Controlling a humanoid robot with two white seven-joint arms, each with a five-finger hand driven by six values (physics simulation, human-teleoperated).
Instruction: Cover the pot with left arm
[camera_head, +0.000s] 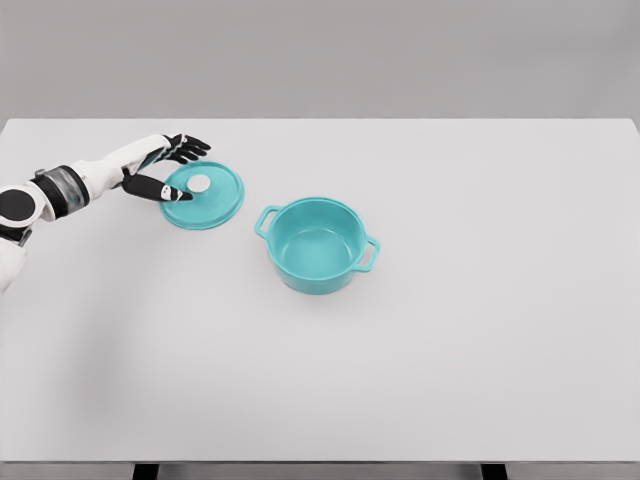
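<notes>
At the table's ten o'clock corner, the flat round teal lid with its white knob lies just at three o'clock of the left hand, whose fingers are spread and hold nothing (thumb reaching over the rim). The open teal two-handled pot sits at four o'clock of the lid, on the white table, nothing between.

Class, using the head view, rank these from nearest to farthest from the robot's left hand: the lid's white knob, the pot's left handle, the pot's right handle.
From the left hand:
1. White knob, on the lid beside the hand.
2. Left handle, pot's near side.
3. Right handle, pot's far side.
</notes>
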